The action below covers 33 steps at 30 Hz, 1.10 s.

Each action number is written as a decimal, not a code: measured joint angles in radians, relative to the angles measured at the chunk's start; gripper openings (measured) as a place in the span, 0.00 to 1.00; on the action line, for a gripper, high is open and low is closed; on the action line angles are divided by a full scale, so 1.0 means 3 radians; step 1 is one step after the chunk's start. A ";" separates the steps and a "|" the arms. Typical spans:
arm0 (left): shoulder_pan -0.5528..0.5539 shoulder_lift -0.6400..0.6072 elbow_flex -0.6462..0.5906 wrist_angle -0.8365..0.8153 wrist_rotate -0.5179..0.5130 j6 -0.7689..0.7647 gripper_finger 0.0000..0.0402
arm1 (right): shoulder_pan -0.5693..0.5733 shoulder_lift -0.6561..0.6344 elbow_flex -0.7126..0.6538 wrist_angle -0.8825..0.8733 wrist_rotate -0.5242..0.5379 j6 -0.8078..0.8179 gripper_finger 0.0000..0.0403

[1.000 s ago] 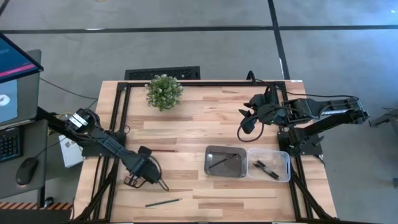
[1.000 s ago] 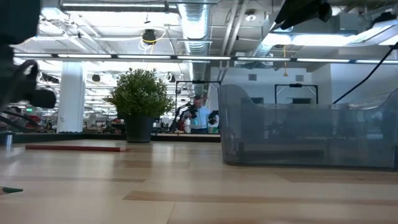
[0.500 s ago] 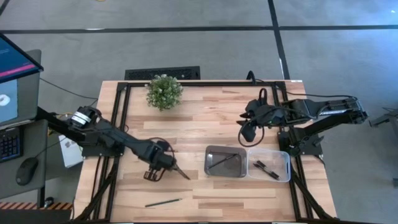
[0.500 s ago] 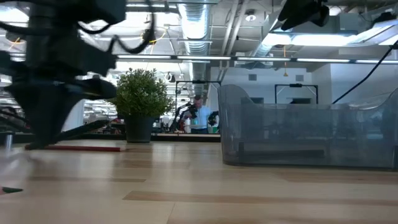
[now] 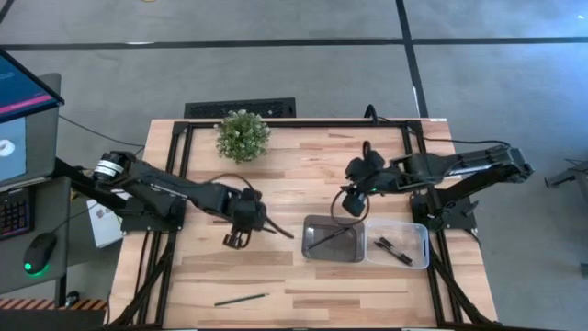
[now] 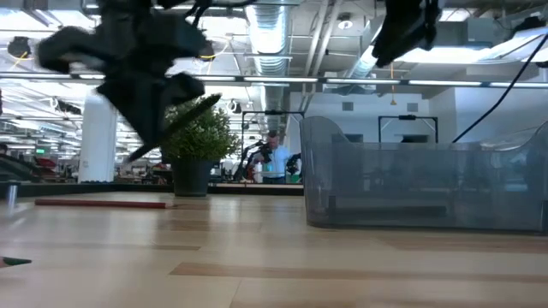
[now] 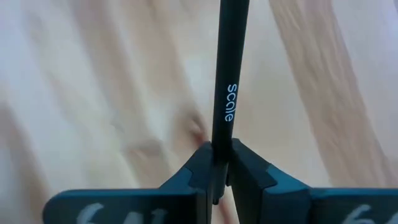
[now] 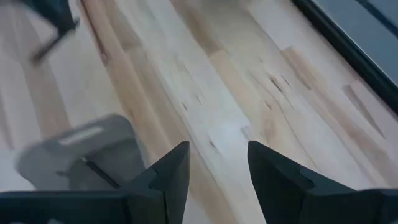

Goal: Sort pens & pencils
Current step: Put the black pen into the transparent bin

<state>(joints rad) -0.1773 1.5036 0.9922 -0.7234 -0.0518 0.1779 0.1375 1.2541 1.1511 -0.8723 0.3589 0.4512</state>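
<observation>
Between the left gripper's (image 7: 219,167) fingers a black stick (image 7: 227,74) printed "scale" is clamped by its tail, long axis running straight out past the tips; pen or pencil I can't tell, though it looks slim. Seen from overhead, left gripper (image 5: 250,221) sits mid-table w/ the stick's free end aimed approx 4 o'clock at the grey plastic tray (image 5: 310,248), which lies just beyond at 3 o'clock and already holds one thin stick. Clear plastic bin (image 5: 421,232) w/ two black pens (image 5: 393,249) is further on at 3 o'clock, touching the tray. Right arm is nearer the tray. Right gripper (image 5: 354,199) hovers off the tray's 1 o'clock corner, jaws apart, empty. One pencil (image 5: 241,299) lies loose at 6 o'clock near the front edge. Low view: held stick blurred against the plant (image 6: 193,128); bin contents hard to make out.
</observation>
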 joint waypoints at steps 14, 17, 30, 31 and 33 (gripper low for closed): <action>0.0459 -0.0069 0.0488 0.0397 -0.0025 0.0961 0.06 | -0.0053 0.0085 0.0001 0.0867 -0.0652 -0.0907 0.45; 0.0509 -0.0069 0.0570 0.0512 -0.0024 0.1116 0.05 | -0.0073 0.0092 -0.0001 0.0875 -0.0857 -0.1034 0.47; 0.0738 -0.0069 0.0802 0.1040 0.0224 0.1579 0.06 | -0.0126 0.0089 0.0000 0.0992 -0.0845 -0.1555 0.72; 0.0757 -0.0069 0.0802 0.1047 0.0286 0.1580 0.06 | -0.0126 0.0089 0.0000 0.1015 -0.0845 -0.1625 0.73; 0.0791 -0.0069 0.0802 0.1062 0.0354 0.1582 0.07 | -0.0126 0.0089 0.0000 0.1020 -0.0846 -0.1721 0.73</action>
<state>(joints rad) 0.0600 1.4830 1.2327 -0.4049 0.0544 0.6525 0.0998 1.2808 1.1511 -0.5664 0.1051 -0.0651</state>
